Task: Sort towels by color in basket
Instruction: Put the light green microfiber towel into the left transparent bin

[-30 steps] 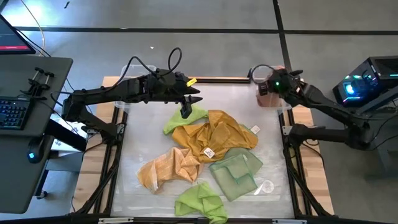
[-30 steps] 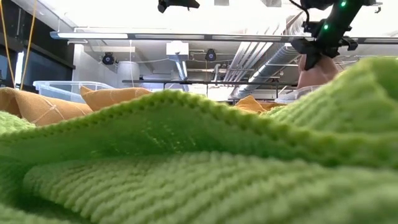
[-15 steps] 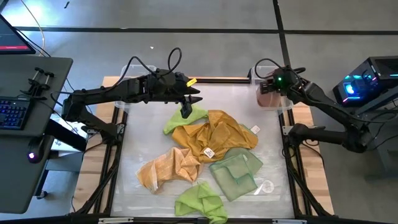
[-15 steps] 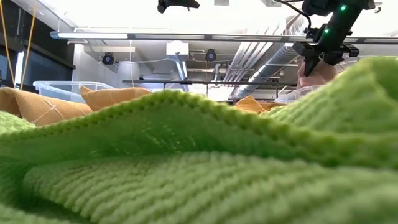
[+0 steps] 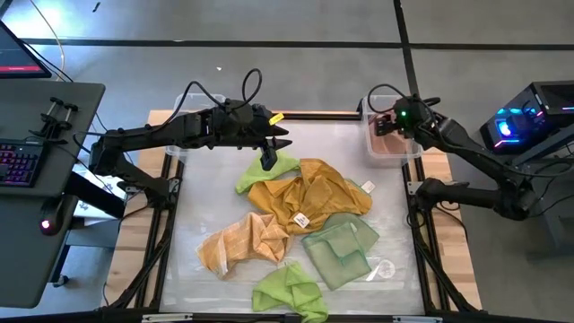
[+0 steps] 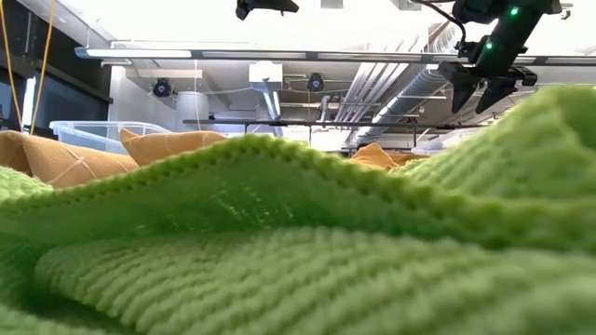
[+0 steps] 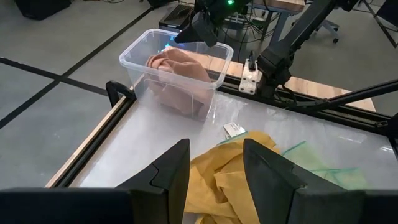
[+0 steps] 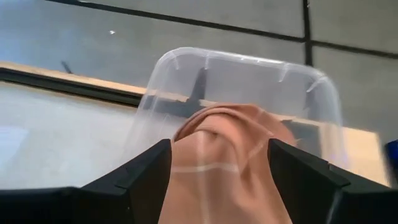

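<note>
Two hands are in play. The right hand (image 5: 392,126), at the upper right of the high view, has spread its fingers over the clear plastic bin (image 5: 369,148); the dusty pink-brown cloth towel (image 7: 180,76) has dropped from its grip and now lies inside. That colour is sorted.

The left hand (image 5: 268,160) holds part-spread over the lime green cloth towel (image 5: 260,173) at centre; it grips nothing.

On the white tabletop (image 5: 211,193) remain the mustard yellow towel (image 5: 309,197), light orange-tan towel (image 5: 242,242), pale sage green towel (image 5: 339,247) and a second lime green towel (image 5: 289,289). Grey floor surrounds the rig.
</note>
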You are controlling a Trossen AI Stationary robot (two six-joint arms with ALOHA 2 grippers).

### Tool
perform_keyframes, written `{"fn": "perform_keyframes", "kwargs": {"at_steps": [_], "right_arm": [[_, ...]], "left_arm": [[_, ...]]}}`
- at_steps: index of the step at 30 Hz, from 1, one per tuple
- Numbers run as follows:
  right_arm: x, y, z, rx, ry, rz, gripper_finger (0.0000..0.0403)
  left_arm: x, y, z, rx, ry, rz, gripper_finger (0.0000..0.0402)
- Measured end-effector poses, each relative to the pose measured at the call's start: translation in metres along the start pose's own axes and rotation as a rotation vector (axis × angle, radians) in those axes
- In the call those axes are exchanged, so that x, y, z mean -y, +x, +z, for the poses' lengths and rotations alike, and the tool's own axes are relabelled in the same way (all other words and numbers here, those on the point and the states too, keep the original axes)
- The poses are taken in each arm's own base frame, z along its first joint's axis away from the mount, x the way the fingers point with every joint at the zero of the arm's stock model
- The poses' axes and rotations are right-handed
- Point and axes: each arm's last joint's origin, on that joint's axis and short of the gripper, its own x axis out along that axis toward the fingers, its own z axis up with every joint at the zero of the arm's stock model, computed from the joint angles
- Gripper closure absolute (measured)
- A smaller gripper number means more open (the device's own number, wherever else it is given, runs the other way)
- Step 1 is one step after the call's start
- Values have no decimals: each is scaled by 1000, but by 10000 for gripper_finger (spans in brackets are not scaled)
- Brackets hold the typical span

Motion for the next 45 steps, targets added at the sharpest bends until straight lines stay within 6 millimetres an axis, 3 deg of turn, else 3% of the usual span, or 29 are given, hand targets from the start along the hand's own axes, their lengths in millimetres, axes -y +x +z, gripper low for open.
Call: {"fn": "perform_keyframes", "kwargs": {"at_steps": [6,10,15,19,28,39,45], "right_arm": [[-14,-14,12,-13,81,291,144],[-40,-30,15,50,72,539,144],[-73,-57,7,144,9,719,144],[-94,-70,-7,169,-72,754,145],[-128,-77,-40,86,-186,776,145],[-131,-93,-56,80,-154,765,145],[-132,-99,-61,77,-123,762,145]], "left_arm": [[-2,0,-8,-73,9,57,266],[-5,4,-22,-208,-3,134,266],[-7,20,-43,-384,-16,198,266],[-6,45,-60,-489,-58,232,266],[-8,106,-107,-725,-100,306,257],[-36,145,-142,-863,-138,359,185],[-56,166,-163,-929,-182,388,177]]}}
